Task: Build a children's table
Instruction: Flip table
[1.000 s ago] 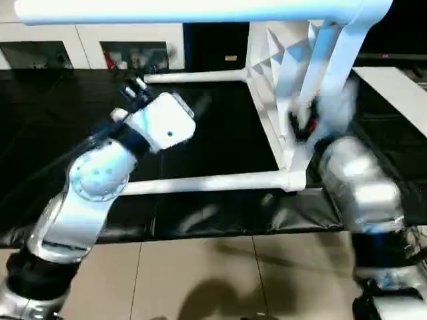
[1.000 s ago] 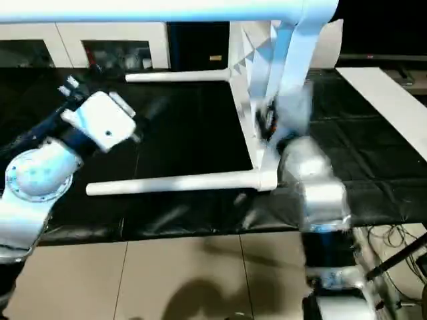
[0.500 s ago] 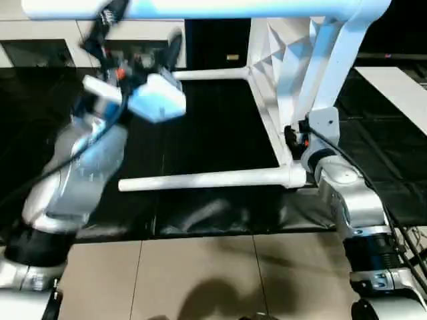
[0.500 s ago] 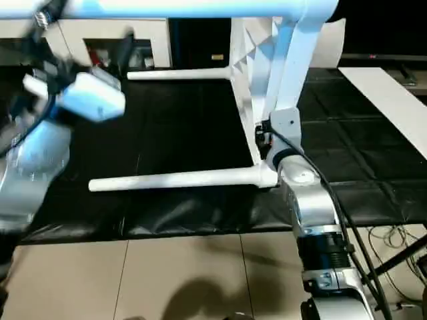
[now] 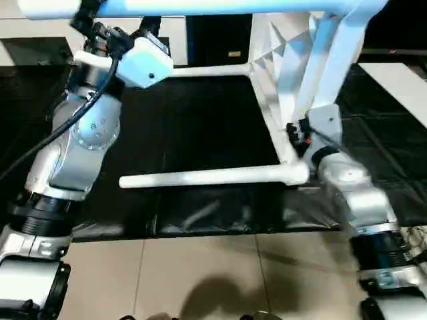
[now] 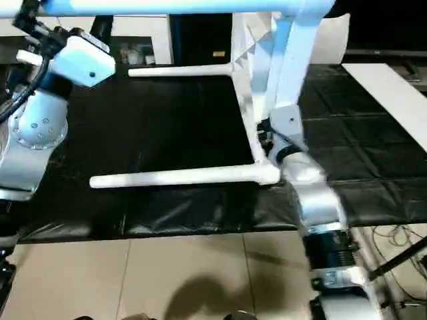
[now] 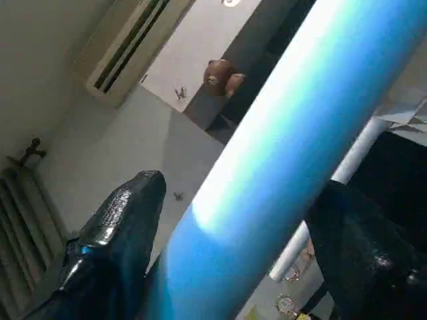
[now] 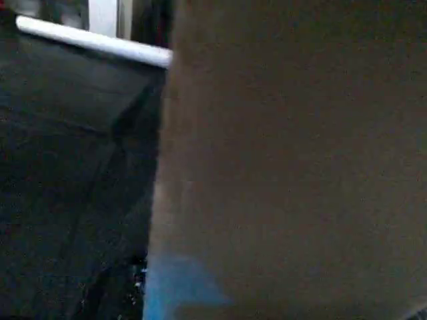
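The children's table (image 5: 287,73) stood tipped on its side on black matting, its ribbed underside facing left and its legs jutting out level. One near leg (image 5: 207,177) lay low along the mat's front edge; another upper leg (image 5: 200,7) ran across the top of the head views. The left hand (image 7: 233,247) was raised to that upper leg, its two black fingers (image 7: 123,227) straddling the leg with gaps visible either side, so open around it rather than clamped. The right hand (image 5: 297,133) sat against the top's lower edge near the corner socket; whether it gripped the edge could not be told. The step appeared to be taking hold of the table to turn it over. The next move would call for the left hand to close on the leg and turn the table over.
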Motion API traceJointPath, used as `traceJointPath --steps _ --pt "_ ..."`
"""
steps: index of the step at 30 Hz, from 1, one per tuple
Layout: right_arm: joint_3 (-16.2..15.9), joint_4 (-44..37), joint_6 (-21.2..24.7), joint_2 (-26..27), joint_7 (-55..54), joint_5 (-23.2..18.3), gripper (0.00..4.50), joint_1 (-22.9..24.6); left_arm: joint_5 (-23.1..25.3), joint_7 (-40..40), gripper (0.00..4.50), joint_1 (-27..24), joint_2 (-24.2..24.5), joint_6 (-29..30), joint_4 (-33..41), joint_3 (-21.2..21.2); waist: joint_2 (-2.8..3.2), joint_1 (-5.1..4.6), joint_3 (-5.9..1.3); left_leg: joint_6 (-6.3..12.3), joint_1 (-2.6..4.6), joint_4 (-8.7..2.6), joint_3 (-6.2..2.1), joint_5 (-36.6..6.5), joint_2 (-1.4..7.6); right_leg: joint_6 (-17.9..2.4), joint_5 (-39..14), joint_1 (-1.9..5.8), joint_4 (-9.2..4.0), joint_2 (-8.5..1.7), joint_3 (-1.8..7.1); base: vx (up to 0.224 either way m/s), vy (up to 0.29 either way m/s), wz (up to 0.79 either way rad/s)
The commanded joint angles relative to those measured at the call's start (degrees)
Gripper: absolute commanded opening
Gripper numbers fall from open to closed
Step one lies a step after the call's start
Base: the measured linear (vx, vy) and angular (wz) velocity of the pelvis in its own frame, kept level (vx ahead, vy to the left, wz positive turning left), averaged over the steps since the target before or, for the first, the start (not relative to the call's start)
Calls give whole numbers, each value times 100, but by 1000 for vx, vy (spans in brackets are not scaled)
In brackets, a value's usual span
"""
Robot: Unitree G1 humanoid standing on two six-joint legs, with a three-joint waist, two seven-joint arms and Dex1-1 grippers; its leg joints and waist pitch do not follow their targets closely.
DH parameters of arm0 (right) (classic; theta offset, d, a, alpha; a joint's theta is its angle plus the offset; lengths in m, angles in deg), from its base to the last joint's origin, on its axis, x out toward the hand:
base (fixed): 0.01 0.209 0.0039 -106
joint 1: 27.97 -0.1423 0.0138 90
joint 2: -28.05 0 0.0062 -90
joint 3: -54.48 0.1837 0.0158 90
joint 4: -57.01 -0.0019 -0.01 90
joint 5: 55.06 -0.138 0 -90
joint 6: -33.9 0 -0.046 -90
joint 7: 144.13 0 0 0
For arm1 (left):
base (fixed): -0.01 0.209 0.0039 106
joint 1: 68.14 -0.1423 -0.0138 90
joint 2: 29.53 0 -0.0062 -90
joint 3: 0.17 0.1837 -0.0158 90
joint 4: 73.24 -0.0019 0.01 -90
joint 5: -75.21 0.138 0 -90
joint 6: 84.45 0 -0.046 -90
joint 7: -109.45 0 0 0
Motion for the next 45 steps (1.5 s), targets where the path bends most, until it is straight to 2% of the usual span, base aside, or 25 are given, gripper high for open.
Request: traceJointPath --steps 1,7,8,10,11,12,13,18,19,21,22,23,24,26,28,29,31,33,34,36,37,38,41,42,45 --pt "-359 -295 80 -499 265 754 198 -254 -61 -96 326 79 -43 -44 -29 -49 -31 33 -418 78 0 -401 -148 -753 268 -1013 -1074 368 -355 -357 334 0 0 0" --pt "-572 -229 52 -1161 761 1017 198 -698 -284 -382 279 1 -205 52 26 -13 -69 90 -422 358 -36 -348 -114 -386 245 -1041 -1141 386 -345 -367 334 0 0 0" --pt "-593 -204 32 -1219 798 1049 198 -749 -313 -419 279 -23 -218 72 41 -6 -56 112 -414 389 -24 -342 -104 -391 242 -1006 -1301 368 -366 -367 330 0 0 0" --pt "-737 -50 -88 -1574 1023 1252 198 -1040 -490 -585 265 -159 -291 217 125 -1 -98 129 -414 420 -10 -333 -85 -406 238 -997 -1514 356 -380 -369 321 0 0 0" --pt "-765 -15 -114 -1651 1072 1293 198 -1100 -530 -599 260 -189 -307 244 144 -14 -69 154 -406 445 -4 -327 -84 -448 233 -960 -1687 340 -395 -372 319 0 0 0" --pt "-788 62 -169 -1773 1147 1317 199 -1227 -666 -630 256 -246 -363 327 172 -95 -94 149 -389 460 -16 -328 -78 -505 229 -866 -1874 327 -415 -358 309 0 0 0" --pt "-794 172 -267 -1892 1235 1346 199 -1382 -858 -678 254 -318 -424 461 191 -216 -71 166 -394 446 -6 -336 -92 -507 244 -846 -1939 327 -412 -369 303 0 0 0" --pt "-805 552 -676 -2284 1835 1279 201 -2004 -1562 -1190 233 -626 -587 1023 283 -570 -104 173 -383 419 42 -327 -74 -815 239 -821 -2266 272 -455 -371 290 0 0 0" --pt "-786 778 -880 -2378 2149 1148 201 -2329 -2165 -1617 229 -759 -804 1584 425 -746 -99 182 -370 440 24 -337 -83 -821 246 -791 -2271 275 -456 -367 294 0 0 0" --pt "-773 908 -960 -2410 2256 1097 201 -2479 -2420 -1769 222 -806 -898 1838 519 -823 -104 202 -355 435 50 -324 -74 -940 241 -834 -2457 249 -482 -386 283 0 0 0" --pt "-707 1255 -1349 -2440 2648 892 236 -2849 -2800 -2129 218 -835 -941 2341 697 -873 -124 201 -353 451 36 -317 -79 -999 234 -840 -2557 254 -473 -400 282 0 0 0" --pt "-700 1297 -1396 -2443 2694 868 236 -2892 -2839 -2168 218 -838 -943 2396 719 -878 -122 209 -352 447 39 -313 -79 -1034 237 -829 -2616 255 -475 -406 277 0 0 0" --pt "-677 1452 -1571 -2431 2843 779 270 -3024 -2864 -2185 215 -808 -944 2435 743 -903 -147 214 -329 474 55 -304 -65 -1127 228 -728 -2810 212 -521 -376 273 0 0 0" --pt "-664 1666 -1817 -2381 2970 693 269 -3163 -2933 -2145 212 -729 -1018 2511 723 -1013 -124 216 -319 452 77 -291 -66 -1305 228 -631 -3046 173 -549 -367 263 0 0 0" --pt "-651 1760 -1932 -2353 2992 677 280 -3214 -2972 -2141 209 -706 -1047 2571 730 -1058 -128 195 -304 394 45 -319 -97 -1419 231 -448 -3219 191 -580 -350 231 0 0 0" --pt "-613 1831 -2188 -2300 2928 658 310 -3251 -3023 -2108 205 -690 -1088 2656 731 -1126 -113 191 -319 351 61 -325 -112 -1476 244 -434 -3238 186 -575 -356 227 0 0 0" --pt "-365 2040 -2861 -2055 2699 463 318 -3361 -3101 -2048 203 -653 -1196 2929 785 -1327 -83 133 -305 196 85 -352 -153 -1911 266 -402 -3260 157 -600 -344 191 0 0 0" --pt "-133 2072 -2991 -1906 2646 236 342 -3415 -3093 -2056 203 -657 -1191 3025 814 -1348 -100 98 -320 155 107 -361 -174 -2123 269 -344 -3284 159 -606 -349 177 0 0 0" --pt "51 2064 -3101 -1817 2634 49 354 -3455 -3095 -2062 202 -668 -1178 3078 841 -1351 -57 98 -343 161 107 -378 -192 -2091 283 -406 -3048 183 -589 -350 186 0 0 0" --pt "255 2128 -3366 -1731 2652 -127 372 -3535 -3166 -2056 199 -684 -1180 3231 898 -1376 -66 84 -347 171 90 -407 -190 -2083 311 -636 -2566 187 -543 -343 215 0 0 0" --pt "488 2056 -3609 -1632 2892 -472 372 -3570 -3186 -2054 199 -690 -1195 3284 904 -1403 -28 83 -350 158 94 -406 -187 -2123 311 -691 -2495 184 -534 -350 224 0 0 0" --pt "564 2021 -3695 -1601 2962 -584 389 -3578 -3189 -2055 195 -693 -1199 3292 903 -1408 -53 68 -355 194 83 -399 -175 -2167 313 -750 -2373 190 -531 -365 240 0 0 0" --pt "994 1926 -3883 -1417 2984 -1106 407 -3675 -3147 -2094 190 -708 -1196 3239 892 -1404 -56 93 -376 284 33 -400 -165 -1797 322 -919 -1938 228 -470 -370 265 0 0 0" --pt "1432 1847 -3952 -1282 2799 -1551 416 -3757 -3135 -2170 187 -735 -1186 3151 902 -1401 -80 91 -384 308 20 -401 -158 -1719 320 -951 -1840 249 -463 -369 266 0 0 0" --pt "2098 1729 -3971 -1248 2255 -1997 446 -3631 -3147 -2286 179 -861 -1088 2967 918 -1408 -76 135 -399 381 7 -385 -133 -1305 318 -1059 -1430 259 -411 -369 283 0 0 0"
